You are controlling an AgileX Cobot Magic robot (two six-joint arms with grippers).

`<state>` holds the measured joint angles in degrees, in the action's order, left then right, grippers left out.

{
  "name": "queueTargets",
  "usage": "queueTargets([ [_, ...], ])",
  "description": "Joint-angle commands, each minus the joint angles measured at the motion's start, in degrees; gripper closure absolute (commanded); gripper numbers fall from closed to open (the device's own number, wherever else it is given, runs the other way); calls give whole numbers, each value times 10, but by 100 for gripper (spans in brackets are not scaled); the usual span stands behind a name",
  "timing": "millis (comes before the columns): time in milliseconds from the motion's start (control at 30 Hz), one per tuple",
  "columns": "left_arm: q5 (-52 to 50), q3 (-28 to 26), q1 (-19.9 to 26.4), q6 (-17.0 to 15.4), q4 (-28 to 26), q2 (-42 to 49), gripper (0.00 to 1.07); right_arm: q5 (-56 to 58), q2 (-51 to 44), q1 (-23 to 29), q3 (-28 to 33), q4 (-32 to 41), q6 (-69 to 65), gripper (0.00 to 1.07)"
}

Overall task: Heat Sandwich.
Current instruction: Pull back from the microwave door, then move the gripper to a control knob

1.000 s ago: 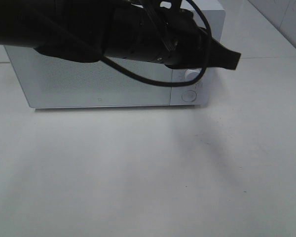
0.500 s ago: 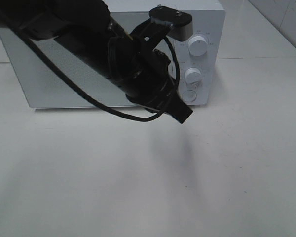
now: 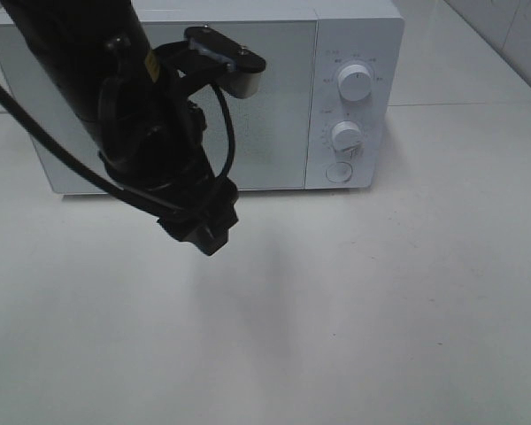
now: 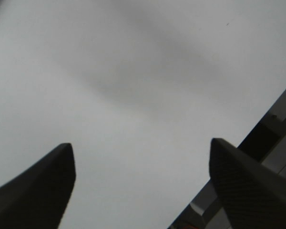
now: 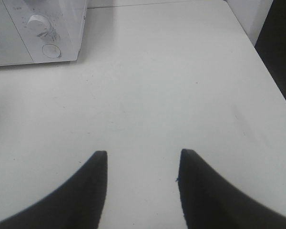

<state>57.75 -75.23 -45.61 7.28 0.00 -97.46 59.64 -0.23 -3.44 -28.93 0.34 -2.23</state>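
While the left fingers (image 4: 47,181) hang spread and empty above the white bench (image 3: 380,292), the microwave (image 3: 274,106) stands just behind them with its door shut. Likewise the right fingers (image 5: 86,191) are parted, grasping nothing, low over the bench, with the microwave's dials (image 5: 37,21) well ahead of them. Where the sandwich lies cannot be told.

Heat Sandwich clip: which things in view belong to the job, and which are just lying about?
Job: microwave, door shut; its upper dial, lower dial and round button; left tool and right tool, both open and empty. Sandwich not in view.
Lying about: nothing loose; only the white table.
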Motion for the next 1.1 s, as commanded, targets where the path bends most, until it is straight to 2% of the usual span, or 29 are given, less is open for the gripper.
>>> queueTargets([
  [33, 62, -2, 0, -44, 44, 11, 24, -3, -15, -4, 1, 1, -5, 60],
  [133, 97, -2, 5, -56, 62, 15, 24, -3, -15, -4, 1, 1, -5, 60],
  [233, 131, -2, 43, -59, 60, 28, 25, -3, -15, -4, 1, 1, -5, 60],
  [267, 131, -2, 43, -59, 60, 28, 25, -3, -15, -4, 1, 1, -5, 60],
  [433, 154, -2, 146, -56, 32, 76, 25, -3, -15, -4, 1, 1, -5, 60],
  [467, 154, -2, 146, -56, 32, 76, 25, -3, -15, -4, 1, 1, -5, 60],
  [500, 154, -1, 187, -56, 15, 98, 25, -3, -15, -4, 1, 1, -5, 60],
  [533, 154, 2, 207, -56, 7, 112, 25, -3, -15, -4, 1, 1, -5, 60],
  [600, 154, 14, 242, -54, 0, 137, 25, -3, -15, -4, 1, 1, -5, 60],
  [633, 154, 14, 242, -54, 0, 137, 25, -3, -15, -4, 1, 1, -5, 60],
  [667, 154, 36, 276, -54, 0, 169, 25, -3, -15, -4, 1, 1, -5, 60],
  [733, 154, 66, 308, -54, 0, 202, 25, -3, -15, -4, 1, 1, -5, 60],
  [767, 154, 66, 308, -54, 0, 202, 25, -3, -15, -4, 1, 1, -5, 60],
  [800, 154, 107, 334, -55, 0, 237, 25, -3, -15, -4, 1, 1, -5, 60],
  [867, 154, 152, 358, -59, 0, 280, 25, -3, -15, -4, 1, 1, -5, 60],
  [900, 149, 193, 369, -62, 0, 327, 25, -3, -15, -4, 1, 1, -5, 60],
  [933, 149, 193, 369, -62, 0, 327, 25, -3, -15, -4, 1, 1, -5, 60],
  [1033, 130, 256, 372, -81, 0, 397, 25, -3, -15, -4, 1, 1, -5, 60],
  [1067, 120, 295, 372, -93, 0, 443, 25, -3, -15, -4, 1, 1, -5, 60],
  [1100, 120, 295, 372, -93, 0, 443, 25, -3, -15, -4, 1, 1, -5, 60],
])
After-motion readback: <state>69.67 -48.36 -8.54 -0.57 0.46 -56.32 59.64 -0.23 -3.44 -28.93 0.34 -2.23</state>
